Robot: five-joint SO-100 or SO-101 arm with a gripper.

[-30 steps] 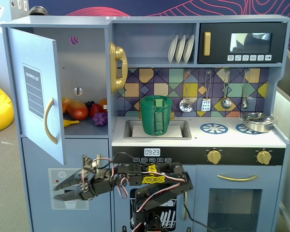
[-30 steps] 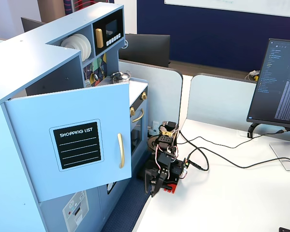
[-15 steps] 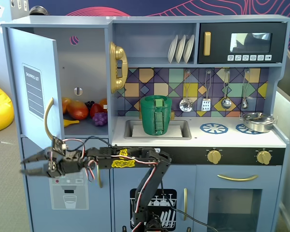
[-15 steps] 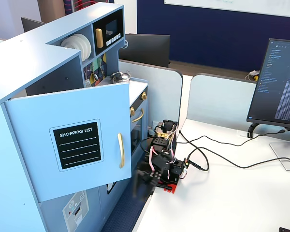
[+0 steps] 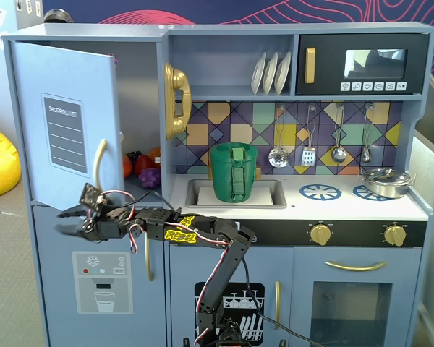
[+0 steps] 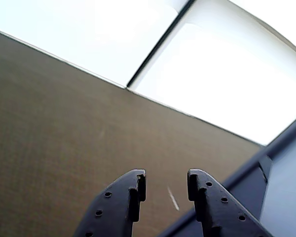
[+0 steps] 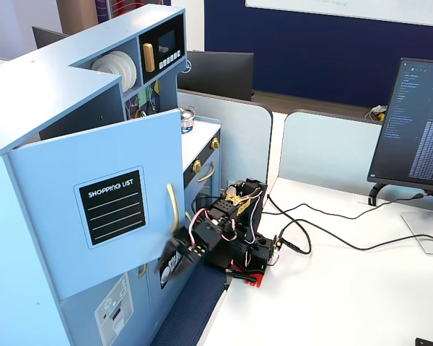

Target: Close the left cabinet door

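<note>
The left cabinet door [image 5: 65,119] is light blue with a black "SHOPPING LIST" board and a curved gold handle [image 5: 99,165]. It stands partly open, swung out from the toy kitchen. It also shows in another fixed view [image 7: 94,209] with its handle [image 7: 172,207]. My gripper [image 5: 65,221] is open and empty, reaching left just below the door's lower edge, under the handle. In a fixed view it is blurred by the door's lower right corner [image 7: 170,264]. In the wrist view the gripper [image 6: 166,185] has its jaws apart with nothing between them; the door is not clear there.
Below is the blue door with the ice-dispenser graphic [image 5: 101,282]. A gold phone [image 5: 176,101], a green cup [image 5: 233,172] in the sink and a pot [image 5: 383,181] sit to the right. The arm's base [image 7: 249,249], cables and a monitor [image 7: 418,122] are on the white desk.
</note>
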